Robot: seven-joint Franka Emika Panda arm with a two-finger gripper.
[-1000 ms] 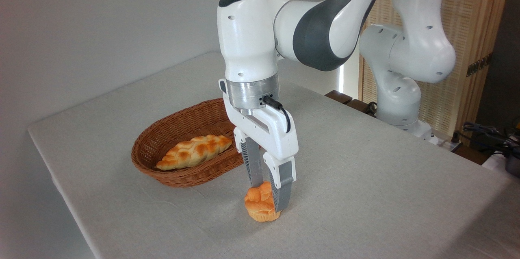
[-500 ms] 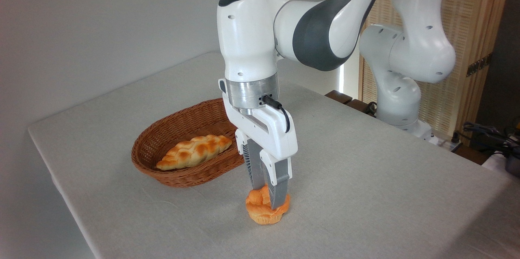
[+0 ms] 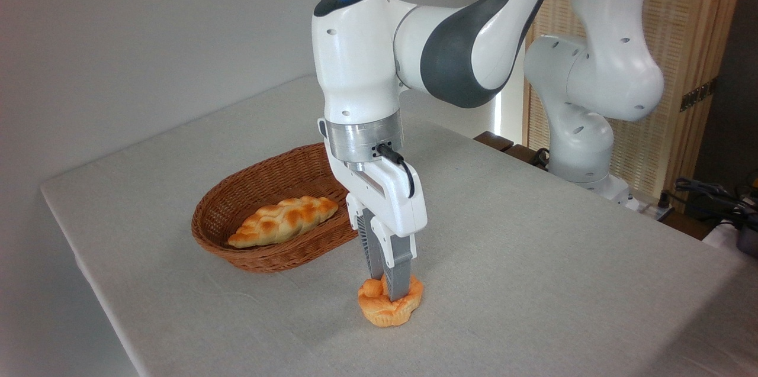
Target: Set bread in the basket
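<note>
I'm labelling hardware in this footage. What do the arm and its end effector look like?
The arm has glossy white rounded shells with dark grey joint sections and a blue light on a dark cap. A silver metal ring sits at the wrist, with a black cable plugged in. The white end effector carries two grey ribbed fingers.

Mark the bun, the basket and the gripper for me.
bun (image 3: 379, 313): fixed camera, orange ridged base.
basket (image 3: 260, 260): fixed camera, near outer wall.
gripper (image 3: 388, 289): fixed camera, between the fingers' tips.
</note>
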